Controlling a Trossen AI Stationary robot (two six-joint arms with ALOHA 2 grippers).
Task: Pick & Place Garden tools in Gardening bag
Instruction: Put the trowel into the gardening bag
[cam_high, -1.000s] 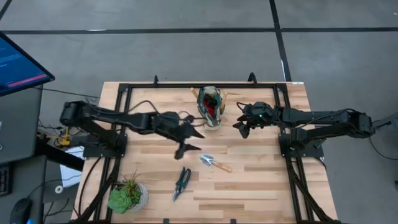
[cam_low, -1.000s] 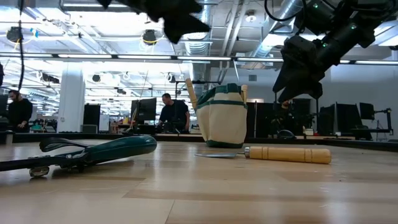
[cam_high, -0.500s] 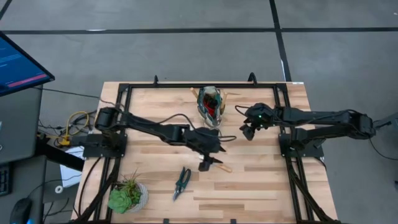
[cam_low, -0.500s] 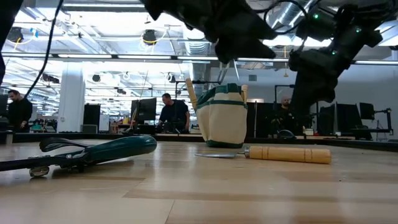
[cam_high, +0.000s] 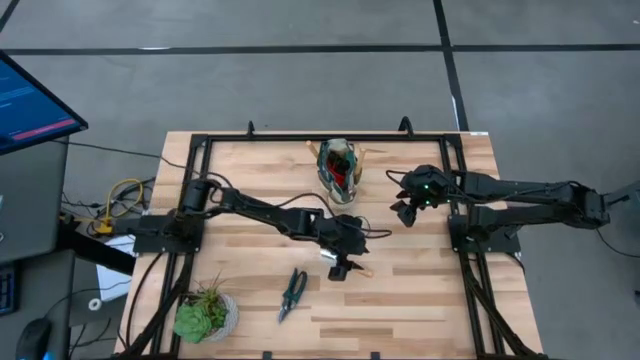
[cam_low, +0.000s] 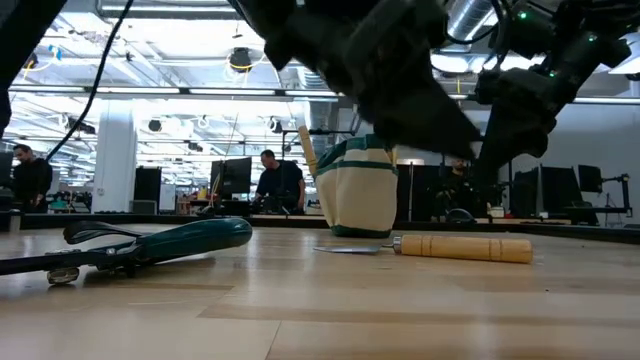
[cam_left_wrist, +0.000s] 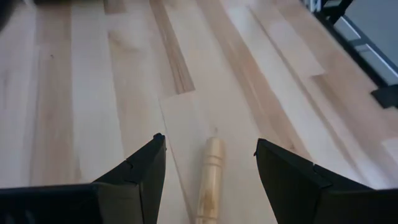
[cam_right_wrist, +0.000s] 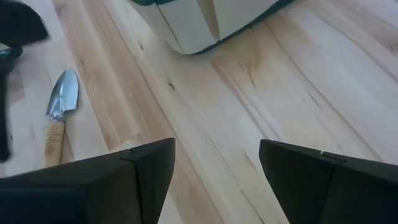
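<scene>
A trowel with a silver blade (cam_right_wrist: 63, 93) and a light wooden handle (cam_low: 465, 247) lies flat on the table. My left gripper (cam_high: 346, 268) is open just above it. In the left wrist view its fingers stand on either side of the handle (cam_left_wrist: 209, 177) without touching it. The dark-handled pruning shears (cam_high: 292, 293) lie flat toward the near edge. The green and cream gardening bag (cam_high: 340, 170) stands upright at the far middle, with wooden handles and a red item sticking out of it. My right gripper (cam_high: 403, 212) is open and empty in the air to the right of the bag.
A potted green plant (cam_high: 205, 315) stands at the near left corner. A black frame (cam_high: 200, 150) runs round the table's edges. Bare wood lies between the bag and the trowel and at the near right.
My left gripper has swung from left of the bag toward the table's right and near edges and has come down over the trowel's handle. My right gripper has drawn a little toward the table's right edge, away from the bag. The tools have not moved.
</scene>
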